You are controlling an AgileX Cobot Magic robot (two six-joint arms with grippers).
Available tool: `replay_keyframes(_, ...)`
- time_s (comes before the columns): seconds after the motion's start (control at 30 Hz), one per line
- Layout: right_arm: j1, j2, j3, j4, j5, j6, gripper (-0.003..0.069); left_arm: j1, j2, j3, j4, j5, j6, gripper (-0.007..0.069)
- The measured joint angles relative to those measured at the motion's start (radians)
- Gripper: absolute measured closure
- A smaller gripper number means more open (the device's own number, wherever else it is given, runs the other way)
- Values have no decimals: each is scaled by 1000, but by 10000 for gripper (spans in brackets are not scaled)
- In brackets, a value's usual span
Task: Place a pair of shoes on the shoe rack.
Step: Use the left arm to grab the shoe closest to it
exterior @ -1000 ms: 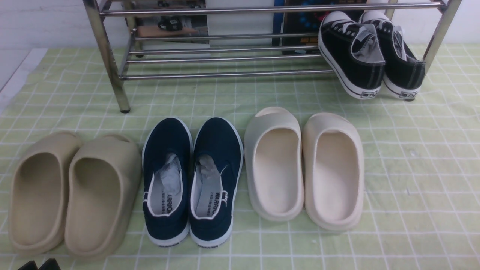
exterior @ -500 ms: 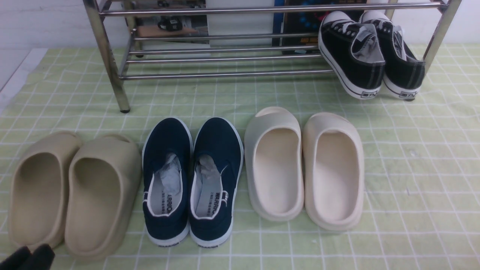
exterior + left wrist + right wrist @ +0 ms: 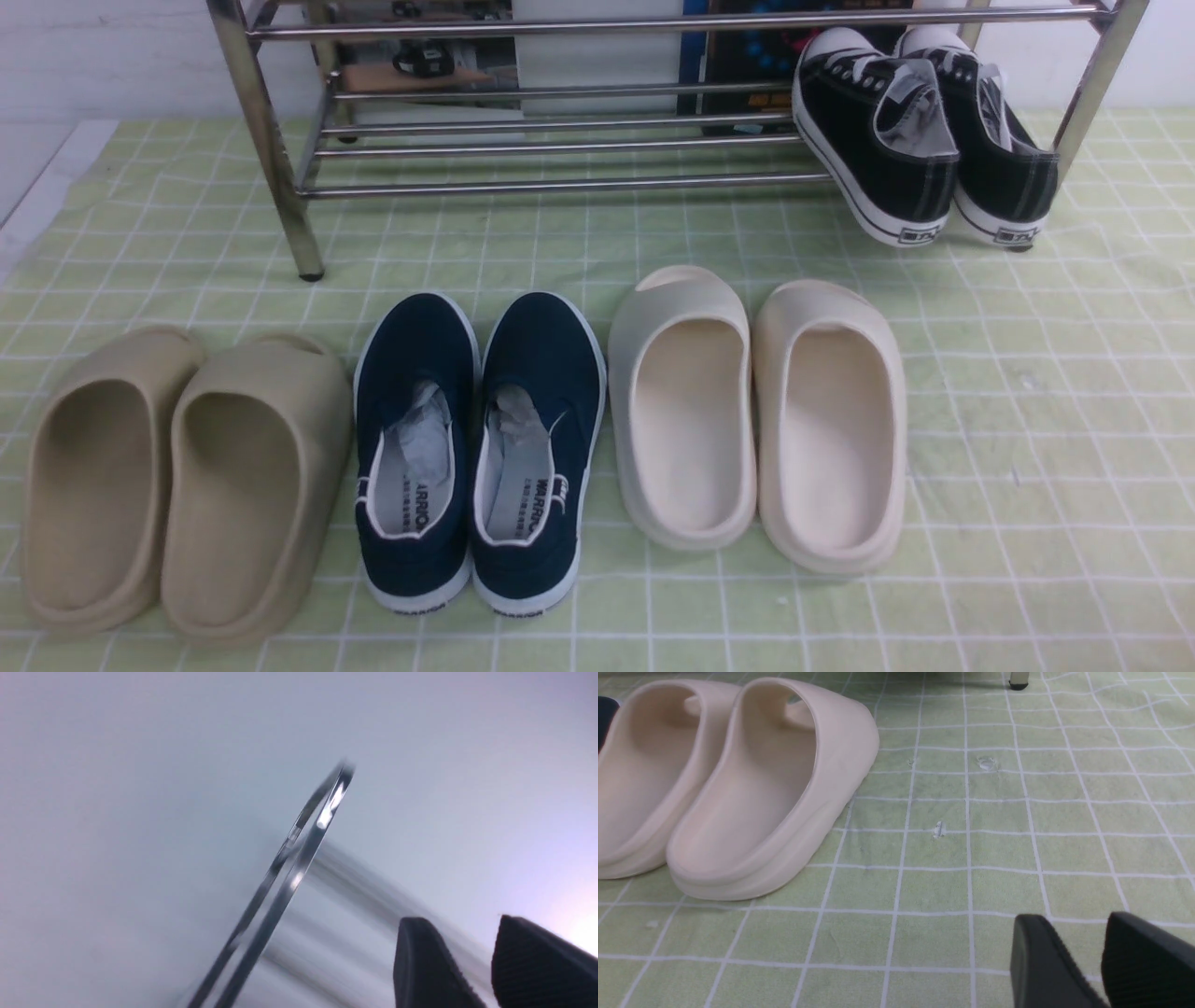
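Observation:
The pair of shoes, two navy slip-ons with white soles, the left one (image 3: 415,448) and the right one (image 3: 537,439), stands side by side on the cloth with the heels toward me. The chrome shoe rack (image 3: 560,184) stands behind them. Neither gripper shows in the front view. In the left wrist view my left gripper (image 3: 460,921) has its fingertips close together with nothing between them. It faces a blurred chrome bar (image 3: 303,849) and a pale wall. My right gripper (image 3: 1071,919) looks the same, low over bare cloth, right of the cream slides.
Two black lace-up sneakers (image 3: 878,140) lean on the rack's right end. Beige slides (image 3: 252,485) lie left of the navy pair. Cream slides (image 3: 686,411) lie to its right and also show in the right wrist view (image 3: 775,788). A green checked cloth (image 3: 1027,420) covers the table.
My left gripper's black tips showed at the front view's bottom-left corner, rose well up, and have now left that view. The shoes have not moved.

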Motion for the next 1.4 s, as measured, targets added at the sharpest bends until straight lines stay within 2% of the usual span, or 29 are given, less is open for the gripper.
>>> replay_keyframes(0.07,0,0,0,0,0,0,419,0,0,-21,-3,-85,-95,386)
replay_keyframes(0.1,0,0,0,0,0,0,419,0,0,-26,-3,-83,-99,386)
replay_keyframes(0.13,0,0,0,0,0,0,419,0,0,-80,16,-8,-126,386)
replay_keyframes(0.33,0,0,0,0,0,0,419,0,127,-397,173,738,-144,386)
replay_keyframes(0.37,0,0,0,0,0,0,419,0,207,-479,215,969,-144,386)
replay_keyframes(0.4,0,0,0,0,0,0,419,0,268,-516,240,1114,-144,386)
replay_keyframes(0.43,0,0,0,0,0,0,419,0,318,-538,256,1236,-144,386)
replay_keyframes(0.47,0,0,0,0,0,0,419,0,342,-542,259,1257,-144,386)
replay_keyframes(0.5,0,0,0,0,0,0,419,0,425,-565,283,1378,-144,386)
replay_keyframes(0.6,0,0,0,0,0,0,419,0,598,-577,306,1447,-147,386)
replay_keyframes(0.77,0,0,0,0,0,0,419,0,859,-592,293,1431,-170,386)
replay_keyframes(0.9,0,0,0,0,0,0,419,0,1026,-643,162,1474,-89,391)
replay_keyframes(0.93,0,0,0,0,0,0,419,0,1102,-706,35,1535,54,401)
replay_keyframes(0.97,0,0,0,0,0,0,419,0,1135,-737,-30,1563,117,407)
replay_keyframes(1.0,0,0,0,0,0,0,419,0,1144,-745,-46,1570,132,408)
replay_keyframes(1.03,0,0,0,0,0,0,419,-1,1216,-821,-180,1641,260,417)
replay_keyframes(1.13,0,0,0,0,0,0,419,-7,1325,-936,-289,1725,360,421)
replay_keyframes(1.27,0,0,0,0,0,0,419,-13,1409,-1026,-284,1761,380,418)
replay_keyframes(1.4,0,0,0,0,0,0,419,-121,1497,-1115,-148,1761,311,370)
